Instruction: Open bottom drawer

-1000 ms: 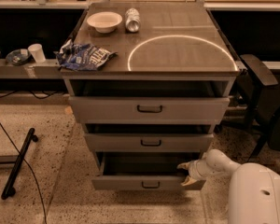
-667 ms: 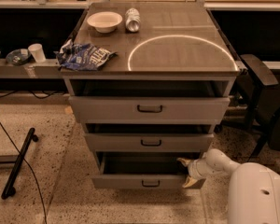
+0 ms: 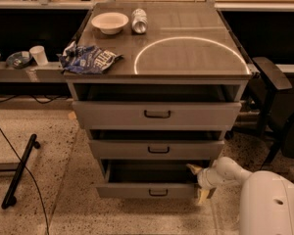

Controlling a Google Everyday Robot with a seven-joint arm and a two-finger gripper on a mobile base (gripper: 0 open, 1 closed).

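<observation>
The bottom drawer [image 3: 147,190] is the lowest grey drawer of the three-drawer cabinet, with a small black loop handle [image 3: 158,193]. It stands pulled out, and its dark inside shows behind the front. My gripper [image 3: 198,182] is at the drawer's right front corner, on the end of my white arm [image 3: 225,173] that comes in from the lower right. One cream fingertip [image 3: 193,169] shows above the corner and one lower fingertip [image 3: 202,196] beside it, so the jaws straddle the drawer's right end.
The middle drawer [image 3: 157,149] and top drawer [image 3: 157,114] are also partly out. On the cabinet top lie a white bowl [image 3: 110,21], a can [image 3: 139,20] and a blue chip bag [image 3: 88,58]. A black chair [image 3: 279,111] stands at right, a black bar [image 3: 19,170] lies at left.
</observation>
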